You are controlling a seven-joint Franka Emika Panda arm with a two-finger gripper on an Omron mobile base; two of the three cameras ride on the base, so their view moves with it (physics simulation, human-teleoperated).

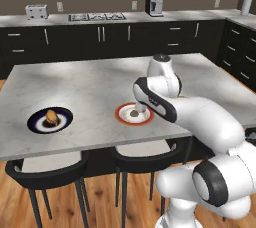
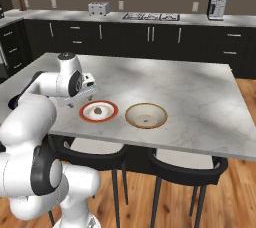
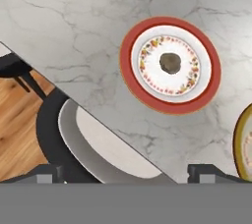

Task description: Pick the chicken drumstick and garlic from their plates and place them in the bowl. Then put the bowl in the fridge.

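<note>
Garlic (image 1: 134, 114) on the red-rimmed plate (image 1: 121, 117) near the desk (image 1: 95, 87) front edge; drumstick (image 1: 50, 117) on the navy plate (image 1: 35, 122), long axis roughly upright.

Garlic (image 2: 99, 109) again mid-plate; empty bowl (image 2: 146, 115) just beside.

Looks light, firm, round, no clear long axis; probably best pinched across its middle. Tool (image 3: 125, 174) wide open, holding nothing, above the desk edge.
</note>
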